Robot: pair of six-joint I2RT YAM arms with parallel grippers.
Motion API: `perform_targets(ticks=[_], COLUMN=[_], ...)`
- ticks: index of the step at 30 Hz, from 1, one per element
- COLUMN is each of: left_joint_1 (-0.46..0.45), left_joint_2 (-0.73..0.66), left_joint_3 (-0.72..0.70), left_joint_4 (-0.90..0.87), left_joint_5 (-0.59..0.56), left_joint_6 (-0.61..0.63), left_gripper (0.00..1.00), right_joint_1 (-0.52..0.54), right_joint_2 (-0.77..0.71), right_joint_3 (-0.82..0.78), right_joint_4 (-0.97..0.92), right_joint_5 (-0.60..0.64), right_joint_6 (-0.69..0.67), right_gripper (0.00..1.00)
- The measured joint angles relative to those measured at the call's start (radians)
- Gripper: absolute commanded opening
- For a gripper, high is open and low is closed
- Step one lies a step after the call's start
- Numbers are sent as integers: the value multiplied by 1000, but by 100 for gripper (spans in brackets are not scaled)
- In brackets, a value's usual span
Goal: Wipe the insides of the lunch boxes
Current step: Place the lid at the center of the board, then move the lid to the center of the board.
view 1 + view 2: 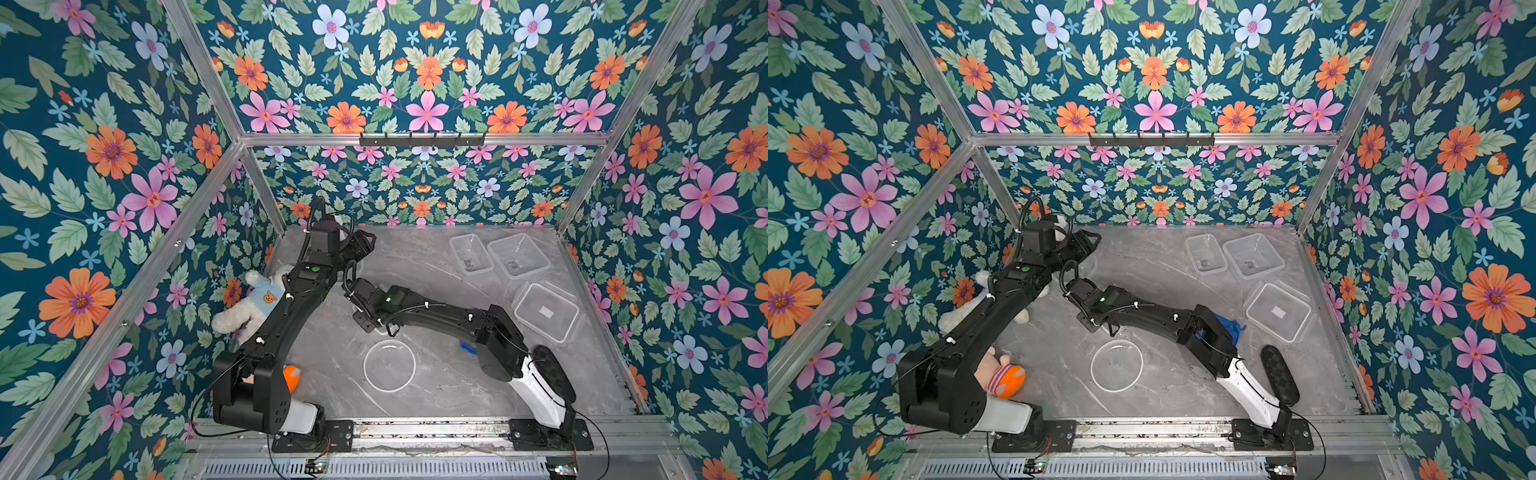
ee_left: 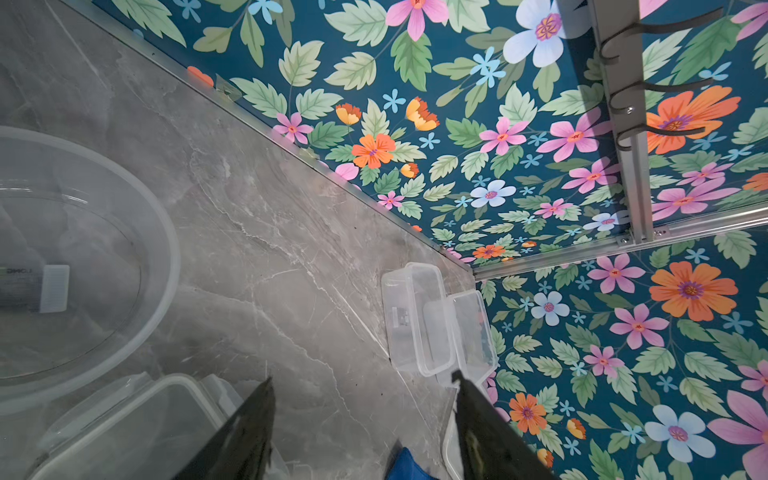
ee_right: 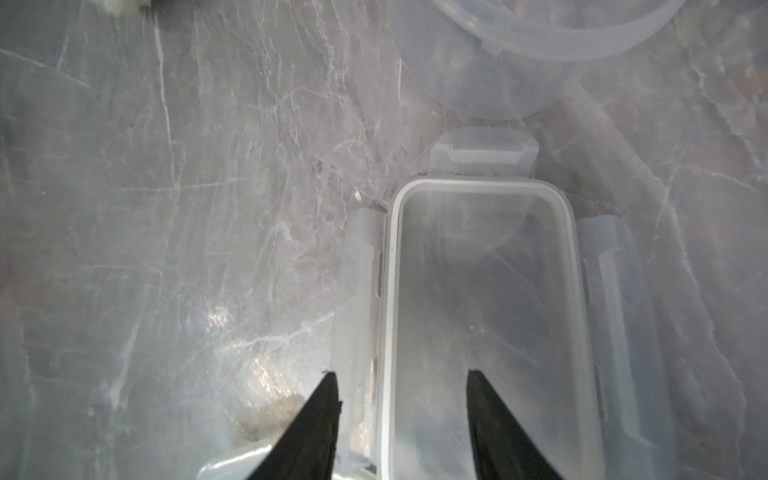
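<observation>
Two clear lunch boxes stand at the back right in both top views: a small rectangular one (image 1: 471, 254) and a large square one (image 1: 518, 254). The round lunch box (image 2: 83, 266) lies beside my left gripper (image 2: 363, 376), which is open and holds nothing. My right gripper (image 3: 401, 371) is open low over a clear rectangular lid (image 3: 478, 311), and the lid's rim runs between its fingers. The arms mostly hide the round box in the top views. A blue cloth (image 1: 1229, 326) peeks out from under the right arm.
A square clear lid (image 1: 545, 311) lies at the right, and a round lid (image 1: 389, 365) lies near the front middle. Plush toys (image 1: 249, 303) sit along the left wall under the left arm. A black oval object (image 1: 1279, 374) lies front right. Patterned walls enclose the table.
</observation>
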State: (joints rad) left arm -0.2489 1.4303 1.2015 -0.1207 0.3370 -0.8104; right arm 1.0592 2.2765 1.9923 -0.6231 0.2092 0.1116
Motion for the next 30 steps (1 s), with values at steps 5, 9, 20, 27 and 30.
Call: perform_targets(ticks=[5,9,20,27,30], left_joint_1=[0,0,-42,-44,-44], left_joint_2=[0,40,166,103,105], left_joint_3=[0,-1,13,13,19], left_joint_4=[-4,28,105,85,69], left_joint_5=[6,32,113,86,79], left_joint_6=[-1,-18,-83,-73,-68], left_gripper=[72,71,71,71,71], right_joint_1=[-8,-62,-188,-188,-188], right_joint_2=[-201,-456,-818,-493,-388], right_joint_3=[-227,-509,-929,-771,-690], right_joint_4=[50,51,-16,144,181], right_joint_5=[13,80,54,-154,-223], right_joint_6=[35,113,321,349,355], right_gripper=[53,53,0,0,0])
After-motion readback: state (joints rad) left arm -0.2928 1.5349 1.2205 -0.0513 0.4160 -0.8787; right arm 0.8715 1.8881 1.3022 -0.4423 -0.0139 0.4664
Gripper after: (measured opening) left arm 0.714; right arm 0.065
